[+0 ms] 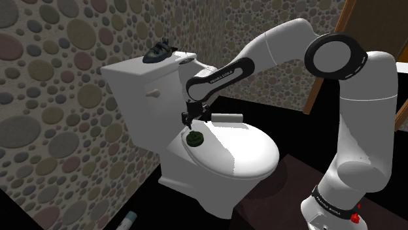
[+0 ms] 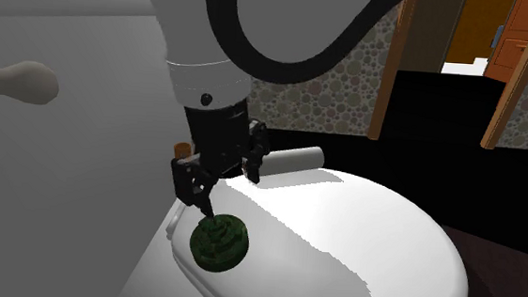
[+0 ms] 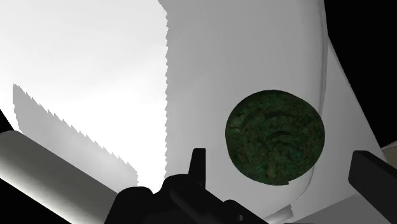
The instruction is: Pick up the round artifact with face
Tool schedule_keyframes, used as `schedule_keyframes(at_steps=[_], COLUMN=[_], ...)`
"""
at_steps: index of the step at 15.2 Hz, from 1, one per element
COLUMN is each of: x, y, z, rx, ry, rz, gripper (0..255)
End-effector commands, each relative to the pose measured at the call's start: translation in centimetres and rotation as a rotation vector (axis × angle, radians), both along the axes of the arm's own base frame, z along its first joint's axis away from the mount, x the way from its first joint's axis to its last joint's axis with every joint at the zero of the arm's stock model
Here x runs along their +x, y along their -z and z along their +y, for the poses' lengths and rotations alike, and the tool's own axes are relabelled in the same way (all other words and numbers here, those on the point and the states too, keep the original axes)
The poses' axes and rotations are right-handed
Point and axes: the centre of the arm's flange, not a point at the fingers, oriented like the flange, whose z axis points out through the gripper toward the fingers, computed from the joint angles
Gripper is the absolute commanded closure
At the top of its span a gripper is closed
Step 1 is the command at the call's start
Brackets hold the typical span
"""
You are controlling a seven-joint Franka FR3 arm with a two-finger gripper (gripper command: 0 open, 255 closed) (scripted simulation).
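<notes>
A round dark-green artifact [image 1: 195, 138] with a carved face lies flat on the white toilet lid [image 1: 242, 153], near the hinge end by the tank. In the second exterior view the artifact [image 2: 217, 242] rests at the lid's [image 2: 360, 243] back left. My black gripper [image 1: 194, 123] hangs just above it, pointing down, fingers apart and touching nothing. From the second exterior view the gripper [image 2: 226, 192] sits a little above and behind the disc. In the wrist view the artifact [image 3: 275, 137] lies between the two spread fingers of the gripper [image 3: 285, 168], about midway.
The toilet tank [image 1: 140, 85] rises right behind, with a flush handle [image 2: 17, 81] and a dark object [image 1: 160, 52] on top. A white cylinder [image 2: 290, 159] lies by the hinge. Pebbled walls enclose the corner. A small tube [image 1: 129, 219] lies on the floor.
</notes>
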Motion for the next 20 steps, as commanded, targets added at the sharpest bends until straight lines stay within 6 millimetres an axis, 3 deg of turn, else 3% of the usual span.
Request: schedule_keyframes(at_steps=[1,11,12,20], x=[2.0,2.5,2.5,2.2], y=[1.5,5.9,5.8,6.1], z=[1.0,1.2,1.2,1.3], rx=[-0.012,-0.015,-0.015,-0.015], ry=[0.010,0.012,0.012,0.012], rz=[-0.003,-0.003,-0.003,-0.003], gripper=[0,0,255,255])
